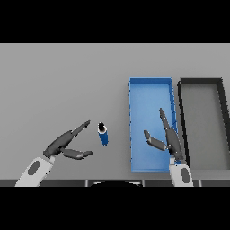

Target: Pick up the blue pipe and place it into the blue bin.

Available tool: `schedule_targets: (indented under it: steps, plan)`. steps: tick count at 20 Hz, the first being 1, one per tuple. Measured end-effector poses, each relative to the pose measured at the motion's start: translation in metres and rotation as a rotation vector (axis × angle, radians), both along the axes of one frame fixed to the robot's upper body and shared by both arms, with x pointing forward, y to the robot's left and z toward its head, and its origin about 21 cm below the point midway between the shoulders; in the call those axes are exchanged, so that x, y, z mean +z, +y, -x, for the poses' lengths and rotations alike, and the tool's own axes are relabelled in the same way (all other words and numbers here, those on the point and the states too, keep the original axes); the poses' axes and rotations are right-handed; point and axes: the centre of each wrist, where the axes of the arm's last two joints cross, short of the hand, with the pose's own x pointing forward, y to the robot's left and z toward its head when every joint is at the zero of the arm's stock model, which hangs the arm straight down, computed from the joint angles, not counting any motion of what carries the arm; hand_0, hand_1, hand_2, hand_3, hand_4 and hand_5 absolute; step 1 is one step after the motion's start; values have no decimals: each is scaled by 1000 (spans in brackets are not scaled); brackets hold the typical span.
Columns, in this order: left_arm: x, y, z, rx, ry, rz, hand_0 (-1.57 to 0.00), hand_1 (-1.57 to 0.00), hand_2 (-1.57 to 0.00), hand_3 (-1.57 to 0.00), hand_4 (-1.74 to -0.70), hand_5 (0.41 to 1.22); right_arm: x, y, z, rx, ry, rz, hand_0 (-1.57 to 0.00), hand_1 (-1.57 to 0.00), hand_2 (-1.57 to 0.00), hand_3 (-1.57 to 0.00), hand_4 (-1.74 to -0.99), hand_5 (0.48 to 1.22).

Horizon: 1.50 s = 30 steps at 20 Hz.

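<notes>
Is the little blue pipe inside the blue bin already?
No, the blue pipe lies on the grey table, left of the blue bin, near the left hand.

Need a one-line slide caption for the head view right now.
Open left hand beside the blue pipe; open right hand over the blue bin.

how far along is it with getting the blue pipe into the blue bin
Nothing is finished yet: the blue pipe lies on the grey table, left of the blue bin. In hand: the left hand is open beside the pipe, fingers not touching it. The right hand hovers open over the bin. Left: grasp, lift, carry over, release inside.
</notes>
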Motion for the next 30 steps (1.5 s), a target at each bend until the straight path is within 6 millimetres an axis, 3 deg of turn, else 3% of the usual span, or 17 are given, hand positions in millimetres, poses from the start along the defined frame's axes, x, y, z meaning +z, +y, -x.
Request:
schedule_targets:
  steps: [8, 13, 17, 19, 20, 21, 23, 25, 27, 30]
  plan:
    - [-37, -41, -10, -21, 74, 10, 1, 1, 1, 1, -1189, 469, 1, -2, 7, -2, -10, -11, 1, 1, 1, 1, -1218, 612]
    - [-41, -66, -26, -58, 50, 14, 1, 1, 1, 1, -1131, 462, 0, -5, 9, -18, -3, -10, 1, 1, 1, 1, -1201, 605]
    - [-49, -83, -34, -84, 66, 90, 1, 1, -1, 1, -1215, 533, 0, -5, 7, -17, 0, -19, 1, 1, 1, 1, -1206, 606]
    - [-50, -90, -35, -76, 53, 131, 1, -40, -110, -43, -1267, 585, 0, -4, 5, -24, 12, -8, 1, 1, 1, 1, -1196, 603]
    - [-48, -94, -36, -65, 54, 151, -34, -141, -224, -115, -1292, 617, 1, -5, 5, -24, -2, 0, 1, 1, 1, 1, -1196, 605]
    - [-50, -93, -35, -56, 57, 161, -100, -265, -357, -215, -1317, 651, -1, -8, 7, -25, 4, 0, 1, 1, 1, 1, -1198, 605]
    - [-50, -99, -34, -49, 88, 193, -504, -677, -733, -703, -1416, 856, 1, -9, 9, -21, -1, -19, 1, 1, 1, 1, -1196, 604]
    - [-56, -102, -29, -42, 100, 188, -888, -999, -1035, -1009, -1526, 988, -1, -5, 7, -17, -1, -22, 1, 1, 1, 1, -1195, 604]
    - [-58, -108, -28, -77, 86, 188, -1134, -1205, -1228, -1174, -1600, 1072, 2, -9, 4, -29, 6, -21, 1, 1, 1, 1, -1198, 604]
    - [-60, -111, -23, -88, 37, 197, -1347, -1384, -1395, -1317, -1665, 1144, 1, -9, 8, -18, -2, -15, 1, 1, 1, 1, -1190, 600]
